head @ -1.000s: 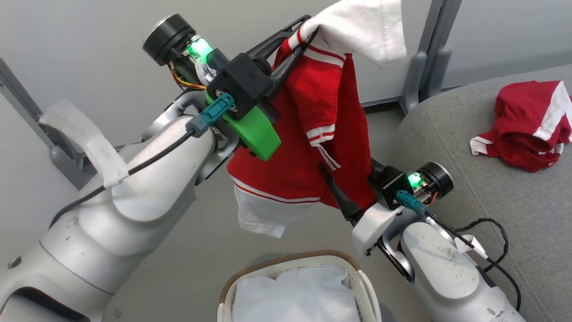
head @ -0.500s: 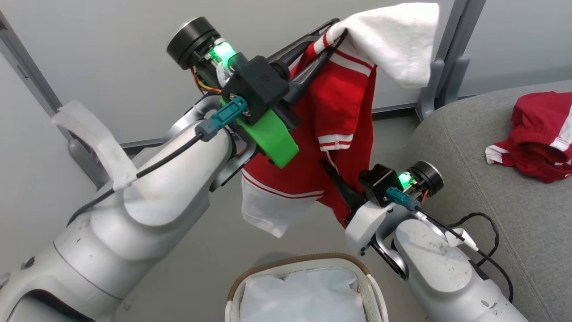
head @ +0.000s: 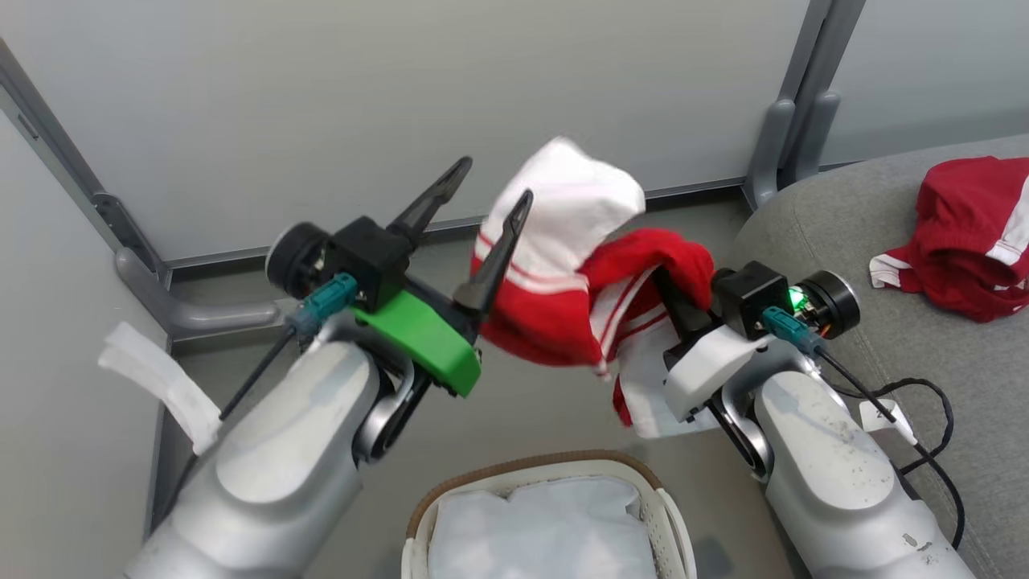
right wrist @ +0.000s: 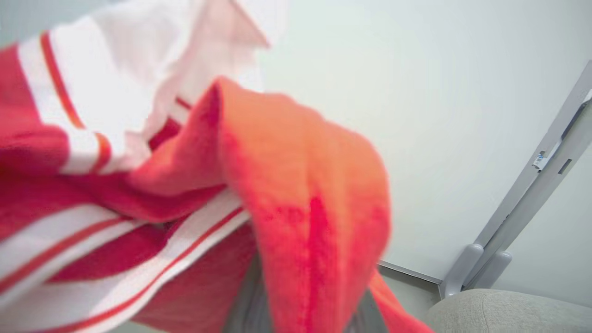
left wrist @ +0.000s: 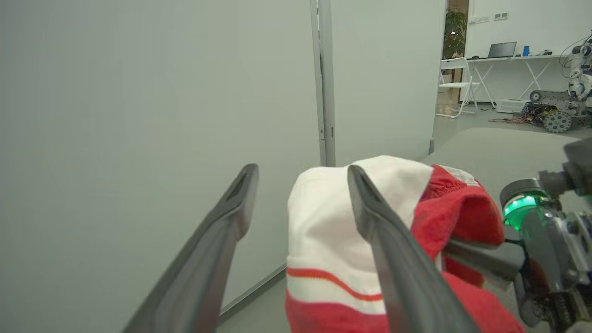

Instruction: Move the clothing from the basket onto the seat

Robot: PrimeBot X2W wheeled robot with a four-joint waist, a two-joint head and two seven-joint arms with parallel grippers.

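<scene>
Grey wall panels (head: 321, 96) behind. Centre frame: right gripper (head: 682, 299) clamped on clothing (head: 563, 322), presumably to carry it to seat (head: 884, 362); left gripper (head: 494, 181) wide, holding nothing.

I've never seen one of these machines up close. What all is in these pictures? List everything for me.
held garment: one, red and white, in the air, on the right end effector.
second garment: one, red and white, crumpled on the seat.
basket: one, white with brown rim, on the floor, bottom of the head view.
liner: one, white, inside the basket.
seat: one, grey, at the right.
posts: two, grey, against the pale wall.
cable: one, black, looping over the seat.
left end effector: one, dark, open, beside the held garment.
right end effector: one, dark, shut on the held garment.
</scene>
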